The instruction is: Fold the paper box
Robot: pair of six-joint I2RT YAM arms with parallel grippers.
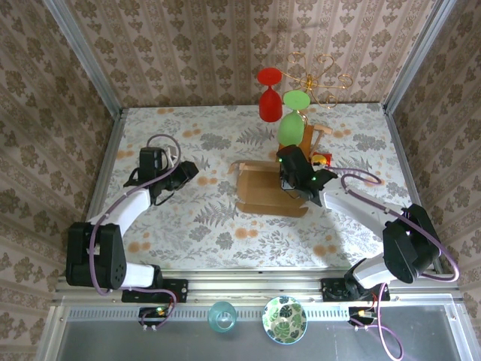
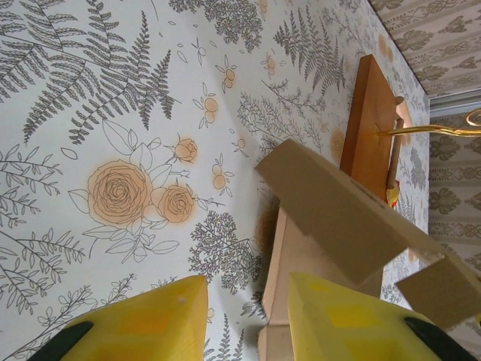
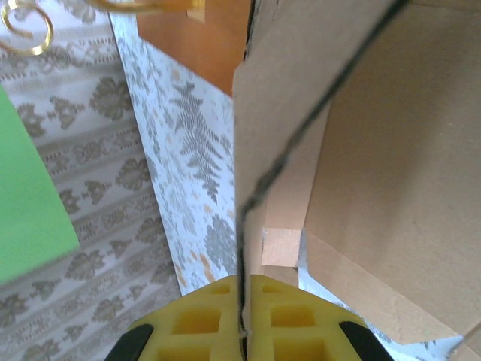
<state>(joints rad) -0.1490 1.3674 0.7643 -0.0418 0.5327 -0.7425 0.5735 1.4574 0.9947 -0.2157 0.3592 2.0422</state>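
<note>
The worktop point(image 1: 188, 233) had loads of free room along its left and near edges, but it was tighter toward the far right, where a wooden stand point(image 2: 367, 113) stood just behind the paper box point(image 1: 259, 194). The box sat a bit right of the middle, plain tan cardboard, half folded with a flap sticking up. The right gripper point(image 3: 242, 331) was pinched tight on one box wall. The left gripper point(image 1: 186, 171) hung well off to the left, fingers apart and empty.

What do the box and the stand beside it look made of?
The paper box: cardboard, probably corrugated, matte tan, with raw cut edges and creased flaps. The stand: seemingly wood, an orange-brown flat board, smooth with a slight sheen.
</note>
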